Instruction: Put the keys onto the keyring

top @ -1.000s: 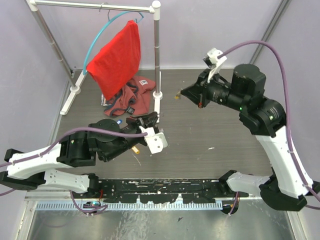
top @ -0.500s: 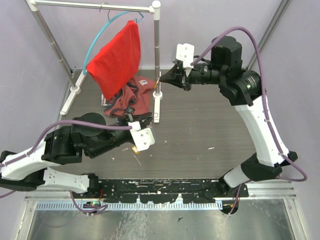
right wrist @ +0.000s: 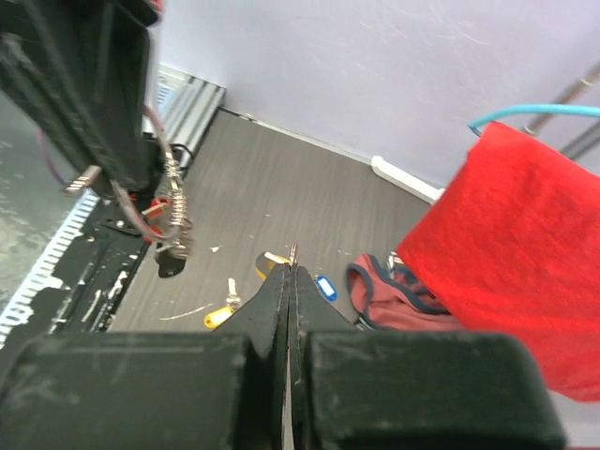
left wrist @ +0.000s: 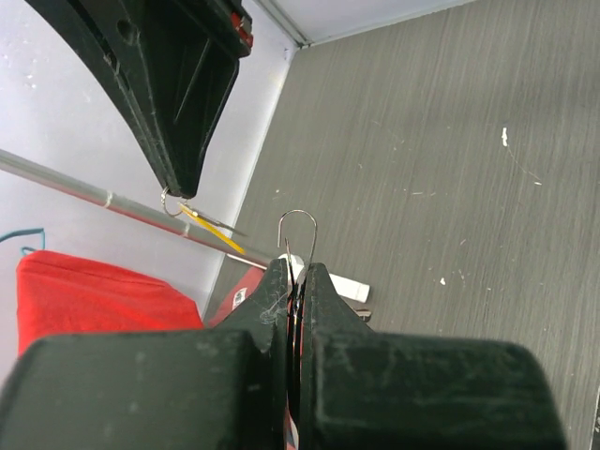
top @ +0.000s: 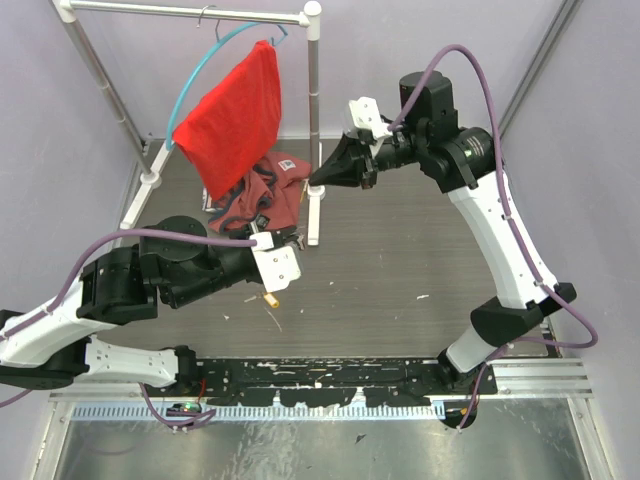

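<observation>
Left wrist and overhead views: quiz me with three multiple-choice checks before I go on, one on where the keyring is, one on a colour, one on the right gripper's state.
1. Where is the keyring?
A. lying on the table
B. pinched in the left gripper
C. hooked on the rack

2. What colour is the hanging cloth?
A. green
B. white
C. red

3. How is the right gripper?
A. wide open
B. shut on the cloth
C. shut on a yellow-tagged key

Answers:
1 B, the wire loop sticks up from between the closed left fingers.
2 C, it shows bright red in the overhead view.
3 C, its fingers meet and the key dangles at their tip in the left wrist view.
</observation>
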### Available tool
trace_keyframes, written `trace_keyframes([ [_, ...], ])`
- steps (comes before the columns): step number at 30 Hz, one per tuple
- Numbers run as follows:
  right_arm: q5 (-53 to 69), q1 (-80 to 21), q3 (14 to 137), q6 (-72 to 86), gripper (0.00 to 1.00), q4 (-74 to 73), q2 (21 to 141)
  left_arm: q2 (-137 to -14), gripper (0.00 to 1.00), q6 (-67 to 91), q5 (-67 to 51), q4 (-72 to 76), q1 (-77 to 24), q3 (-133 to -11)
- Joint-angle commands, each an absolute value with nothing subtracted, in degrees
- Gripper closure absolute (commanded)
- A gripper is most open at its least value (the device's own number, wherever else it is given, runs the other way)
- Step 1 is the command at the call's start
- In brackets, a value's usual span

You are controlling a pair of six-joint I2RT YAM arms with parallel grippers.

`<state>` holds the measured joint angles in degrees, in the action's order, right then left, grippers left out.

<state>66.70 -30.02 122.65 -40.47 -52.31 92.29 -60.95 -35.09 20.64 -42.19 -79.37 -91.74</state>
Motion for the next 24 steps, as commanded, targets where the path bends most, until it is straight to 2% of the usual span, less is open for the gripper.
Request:
trace_keyframes([
  [1, 72.8, -30.9, 119.9, -42.0, 0.99, -50.5, 86.2, -61.1, 1.00, -34.4, 18.3, -41.9, -79.2, -94.6],
  [14, 73.0, -33.7, 116.0, -44.6, 0.99, -54.8, 81.1, -64.7, 1.00, -33.0, 12.0, -44.7, -79.2, -99.1],
  [24, 72.8, -35.0, 114.9, -46.9, 0.99, -58.2, 79.8, -66.1, 1.00, -33.2, 11.5, -45.6, -79.2, -100.8],
])
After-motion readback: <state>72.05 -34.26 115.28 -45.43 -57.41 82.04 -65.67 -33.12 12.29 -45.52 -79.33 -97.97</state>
